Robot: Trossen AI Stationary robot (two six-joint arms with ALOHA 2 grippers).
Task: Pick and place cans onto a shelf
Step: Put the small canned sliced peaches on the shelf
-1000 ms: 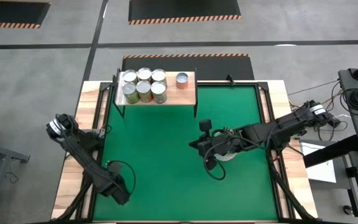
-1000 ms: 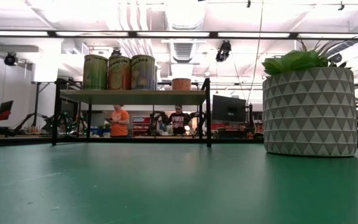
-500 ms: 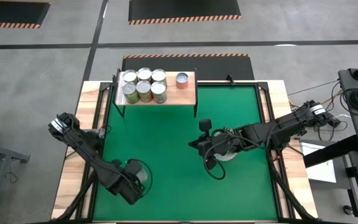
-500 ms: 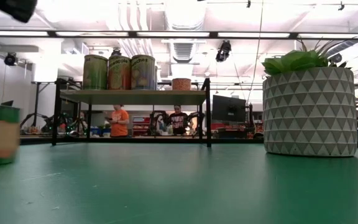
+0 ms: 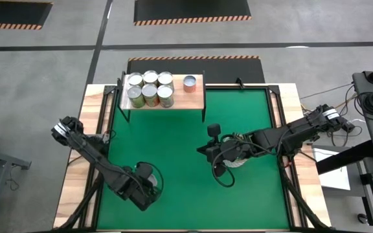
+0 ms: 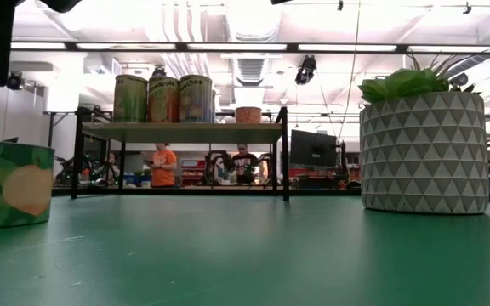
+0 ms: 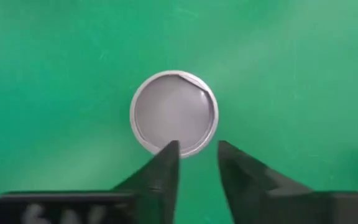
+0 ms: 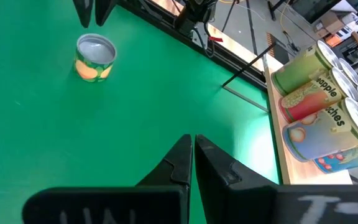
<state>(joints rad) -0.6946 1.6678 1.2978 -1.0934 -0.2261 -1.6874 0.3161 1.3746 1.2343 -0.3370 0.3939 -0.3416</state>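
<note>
The table [image 5: 92, 97] carries a green mat [image 5: 173, 149], and at its far edge stands the shelf [image 5: 196, 97], a light-wood board on thin black legs, already holding seven cans [image 5: 149, 88]: six packed in a block toward one end and a single orange-labelled one standing apart from them on the board. Near the middle of the mat, toward the right side, sits the white pot [image 6: 424, 153] with its leafy plant, and the right arm lies across the mat over it, its right pincer [image 8: 192, 146] with fingers pressed together and nothing between them (this arm appears to be waiting). The eighth can, the green can [image 7: 174, 112], stands upright on the mat in the near left area, well apart from the shelf, silvery lid up and long axis vertical. The left pincer [image 7: 197, 149] hangs directly over it; in the left wrist view the two fingertips sit at the rim of the lid with only a narrow gap between them, clearly narrower than the can and holding nothing. The governing relation is therefore straight down: the can lies below the left pincer, slightly forward of the fingertips. In my judgement the left arm, much the nearer, must widen its fingers past the can's width and centre them over the lid before descending to grip the can by its sides.
</note>
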